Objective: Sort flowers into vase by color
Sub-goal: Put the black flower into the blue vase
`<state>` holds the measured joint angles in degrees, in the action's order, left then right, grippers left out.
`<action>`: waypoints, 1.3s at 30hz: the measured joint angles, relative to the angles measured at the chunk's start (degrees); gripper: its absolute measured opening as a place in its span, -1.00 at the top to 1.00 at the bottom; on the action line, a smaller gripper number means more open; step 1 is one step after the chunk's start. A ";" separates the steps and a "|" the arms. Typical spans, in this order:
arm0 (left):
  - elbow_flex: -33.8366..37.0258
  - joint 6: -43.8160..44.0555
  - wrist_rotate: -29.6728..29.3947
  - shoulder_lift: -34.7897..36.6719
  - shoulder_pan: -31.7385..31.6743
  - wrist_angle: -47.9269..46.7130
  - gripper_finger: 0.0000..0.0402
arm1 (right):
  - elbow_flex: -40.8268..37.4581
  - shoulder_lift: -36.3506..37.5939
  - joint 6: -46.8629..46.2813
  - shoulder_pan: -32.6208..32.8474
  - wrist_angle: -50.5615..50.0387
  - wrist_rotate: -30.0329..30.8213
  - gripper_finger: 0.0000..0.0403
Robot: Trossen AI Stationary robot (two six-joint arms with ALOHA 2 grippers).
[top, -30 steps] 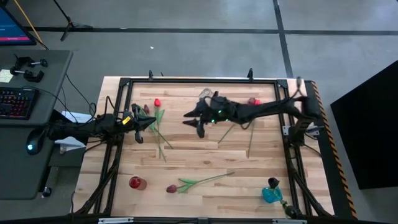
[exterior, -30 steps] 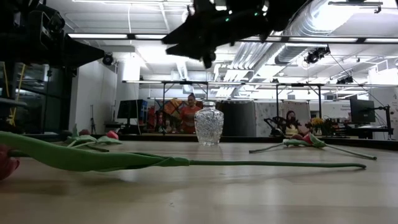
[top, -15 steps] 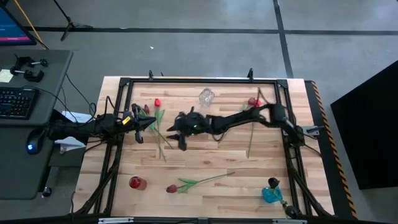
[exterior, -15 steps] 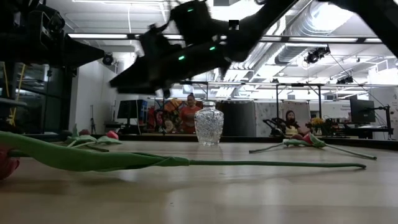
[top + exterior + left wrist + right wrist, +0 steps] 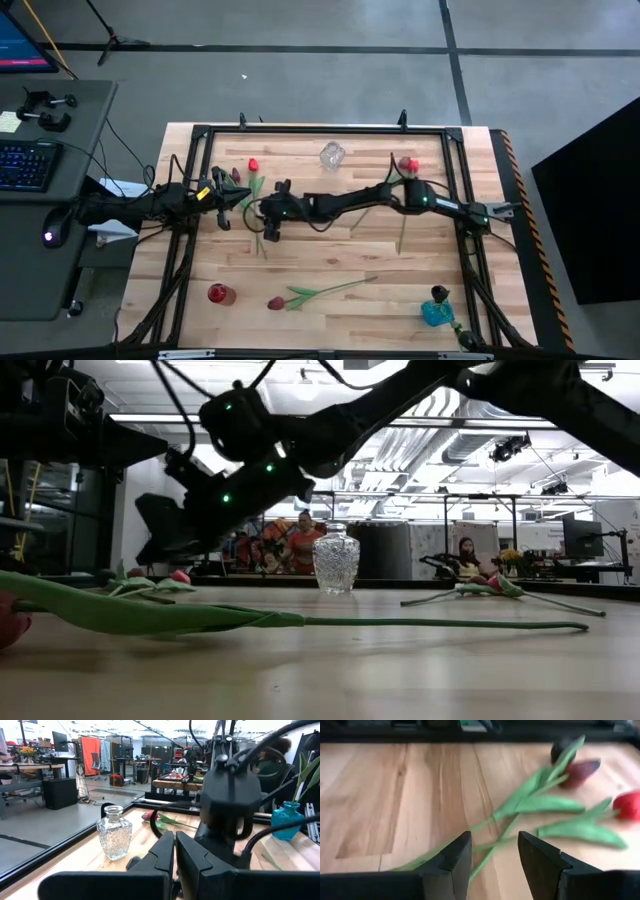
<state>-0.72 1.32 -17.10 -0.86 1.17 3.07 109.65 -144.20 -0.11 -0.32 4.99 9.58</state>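
Lying nearest the front edge of the tabletop [image 5: 330,325] is one tulip [image 5: 318,292] with a dark red head, its long green stem stretched across the wood, between a small red vase [image 5: 220,294] and a blue glass vase [image 5: 437,313] at the two front corners. Farther in, the right claw [image 5: 270,228] reaches all the way over toward the left side and hangs low over a small cluster of tulips [image 5: 555,800], its two dark fingers [image 5: 447,862] standing apart with nothing between them, the crossed green stems lying on the wood just beyond them. Just beside it the left claw [image 5: 222,218] waits at the left edge, fingers pressed together and empty. Beyond, a bright red tulip [image 5: 253,166] lies near the clear glass vase [image 5: 331,155] by the back rail, and more tulips [image 5: 405,164] lie off to its right.
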 joint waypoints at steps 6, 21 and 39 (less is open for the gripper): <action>0.01 0.00 0.00 0.00 -0.01 0.00 0.96 | -0.63 -0.28 -3.90 0.47 -1.33 0.89 0.25; -0.01 0.02 0.00 0.00 -0.02 -0.02 0.96 | -0.78 -2.38 -12.18 2.92 -3.04 5.72 0.25; -0.01 0.02 0.00 0.00 -0.01 -0.01 0.96 | -0.39 -1.68 -6.61 3.39 -16.68 13.33 0.99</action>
<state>-0.73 1.34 -17.10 -0.86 1.16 3.06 109.25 -145.88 -6.72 3.07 -11.69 22.92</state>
